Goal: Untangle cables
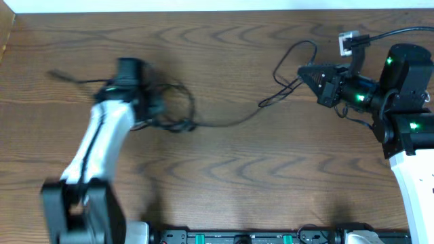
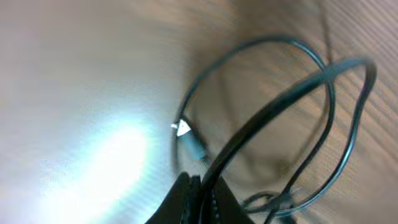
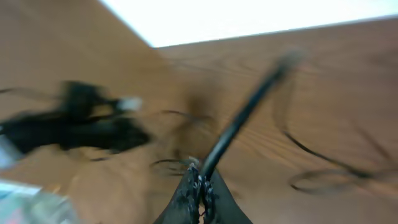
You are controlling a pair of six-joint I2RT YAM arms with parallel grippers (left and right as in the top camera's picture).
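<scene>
Black cables lie on the wooden table. A tangle of black loops (image 1: 178, 108) sits at centre left, and one strand (image 1: 234, 122) runs right to a looped cable (image 1: 293, 59) by the right arm. My left gripper (image 1: 157, 108) is shut on a black cable (image 2: 280, 102) at the tangle; more loops and a small plug (image 2: 184, 130) show behind it. My right gripper (image 1: 302, 72) is shut on a black cable (image 3: 245, 115); that view is blurred. A white plug end (image 1: 346, 42) shows at the far right. No white cord shows.
The left arm's own black cable loops out to its left. The table's far edge (image 1: 203, 9) meets a white wall. The arm bases (image 1: 244, 237) line the near edge. The right arm body (image 1: 407, 88) fills the right side.
</scene>
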